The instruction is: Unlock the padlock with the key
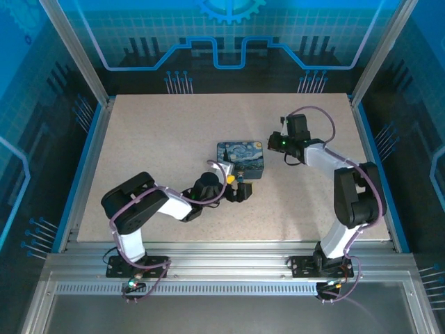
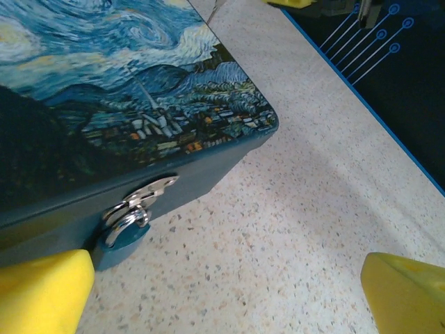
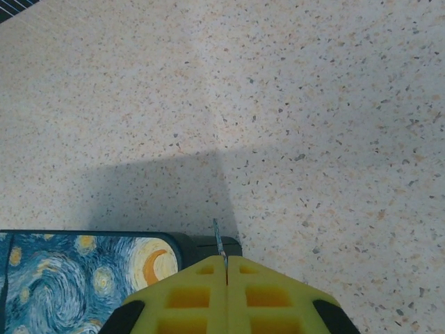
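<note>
Clearly, small blue padlock [image 2: 129, 221] hangs from tin [image 2: 139, 83] at 7 o'clock, body indistinct; left gripper [image 2: 226, 292] spread; right gripper [image 3: 227, 268] pinches thin key [image 3: 218, 240], mostly hidden.

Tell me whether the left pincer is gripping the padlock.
No, the left pincer is wide open, and the padlock hangs from the tin's latch.

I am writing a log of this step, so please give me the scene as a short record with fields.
tin: on the table, lid down
padlock: hangs from the hasp on the tin's side wall
key: thin blade sticking out of the right gripper
left gripper: open, low beside the padlock
right gripper: shut on the key, near a tin corner
state: key not yet in the padlock
</note>
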Tool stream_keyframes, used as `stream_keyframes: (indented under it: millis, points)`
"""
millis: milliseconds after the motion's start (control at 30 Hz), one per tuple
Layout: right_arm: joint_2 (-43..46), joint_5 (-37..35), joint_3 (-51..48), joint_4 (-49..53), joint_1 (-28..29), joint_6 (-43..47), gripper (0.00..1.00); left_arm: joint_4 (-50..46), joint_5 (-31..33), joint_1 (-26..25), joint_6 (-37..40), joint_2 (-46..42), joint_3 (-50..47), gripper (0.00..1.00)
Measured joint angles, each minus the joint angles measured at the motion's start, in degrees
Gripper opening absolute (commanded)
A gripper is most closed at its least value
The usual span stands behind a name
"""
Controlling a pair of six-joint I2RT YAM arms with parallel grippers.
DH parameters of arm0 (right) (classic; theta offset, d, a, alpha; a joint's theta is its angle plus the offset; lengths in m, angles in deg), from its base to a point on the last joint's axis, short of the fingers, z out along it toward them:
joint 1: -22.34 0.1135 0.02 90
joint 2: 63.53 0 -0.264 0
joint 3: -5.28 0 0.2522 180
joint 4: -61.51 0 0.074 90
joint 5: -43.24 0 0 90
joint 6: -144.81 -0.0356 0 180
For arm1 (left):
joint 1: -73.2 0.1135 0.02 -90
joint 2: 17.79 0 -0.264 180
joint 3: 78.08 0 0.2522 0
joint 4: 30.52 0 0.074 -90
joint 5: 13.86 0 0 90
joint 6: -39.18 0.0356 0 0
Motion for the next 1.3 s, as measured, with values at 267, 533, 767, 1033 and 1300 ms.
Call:
stream_keyframes:
  millis: [267, 533, 767, 1033, 1300]
  points:
    - [-2.29, -0.61, 1.18, 0.02, 1.86, 0.00, 0.00, -5.16, -0.02, -0.04, 1.42, 1.01, 3.56, 0.99]
    - [-2.64, -1.29, 1.36, 0.02, 2.73, 0.00, 0.00, -9.05, 3.37, -0.04, 1.73, 1.81, 3.78, 0.99]
    - [-2.67, -1.51, 1.38, -0.07, 3.13, 0.00, 0.00, -9.25, 5.01, -0.04, 2.51, 3.61, 4.70, 0.99]
    - [-4.17, -1.70, 1.55, -1.53, 3.65, 0.00, 0.00, -8.50, 6.40, -0.15, 3.65, 6.14, 7.13, 0.99]
    - [-4.20, -1.25, 1.55, -1.81, 4.76, 0.09, 0.00, -5.07, 4.31, 0.57, 5.88, 8.61, 8.33, 0.94]
